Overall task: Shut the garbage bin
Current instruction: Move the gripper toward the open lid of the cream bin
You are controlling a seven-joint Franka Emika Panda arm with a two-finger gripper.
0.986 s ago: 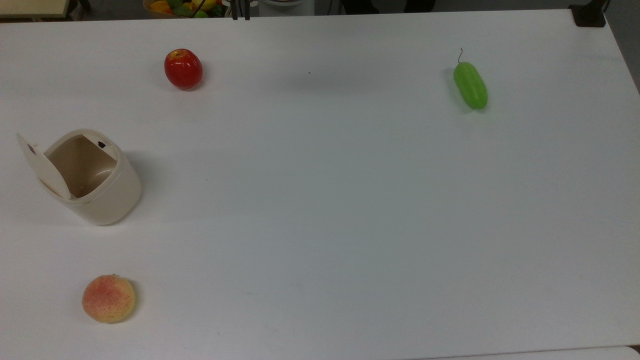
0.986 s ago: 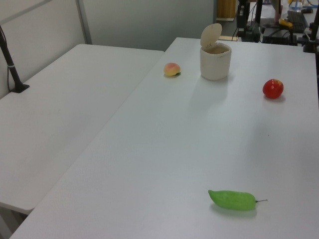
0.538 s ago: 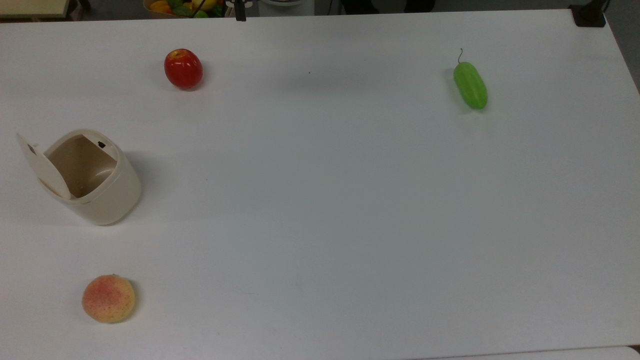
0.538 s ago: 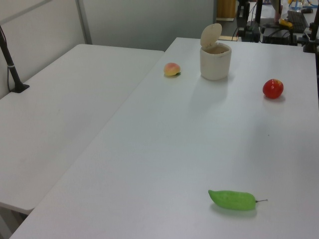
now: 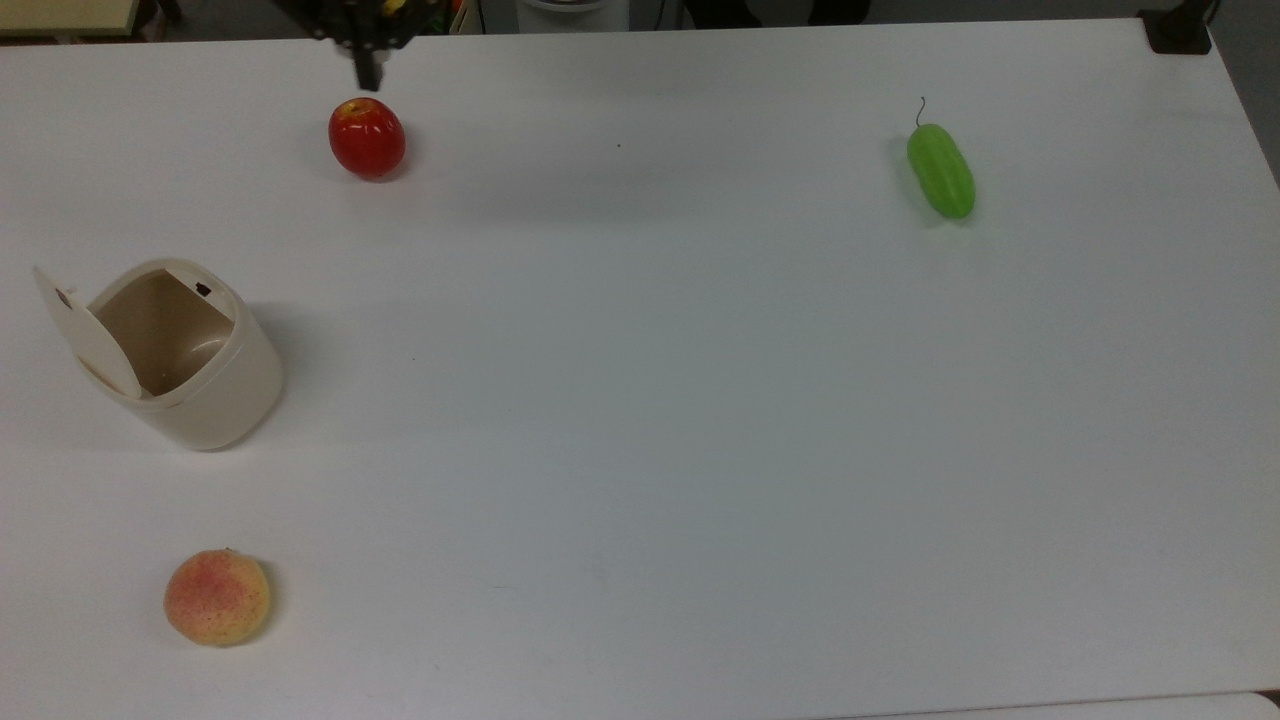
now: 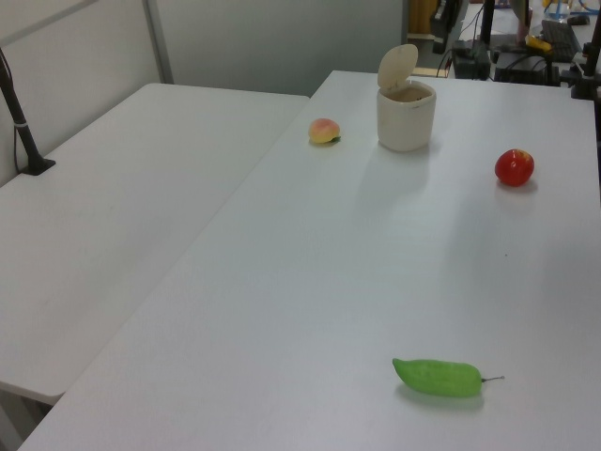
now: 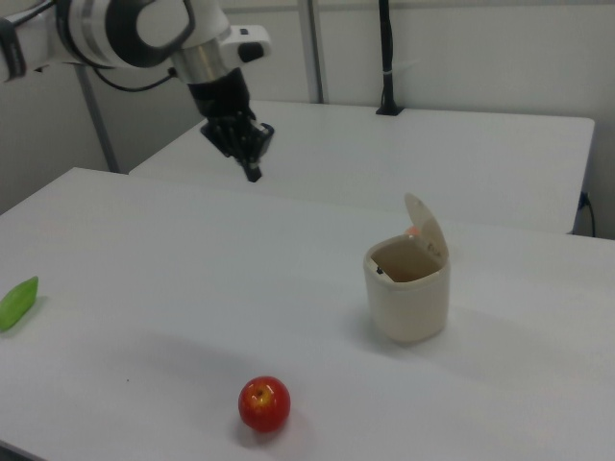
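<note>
The cream-beige garbage bin stands upright at the top view's left side, its hinged lid raised and its inside bare. The left view has the garbage bin at the table's far end, and in the right view the bin is at centre right with its lid tipped back. My gripper hangs at the top view's upper edge, just above the red apple, fingers together and holding nothing. In the right view the gripper points down, high over the table and well left of the bin.
A red apple lies near the right view's front edge. A green cucumber lies at the top view's upper right, a peach at its lower left. A second white table adjoins on the left view's left.
My gripper has moved toward the top view's left along the upper edge and come further into view, now just above the apple. Its fingers have closed together. The bin and fruit have not moved.
</note>
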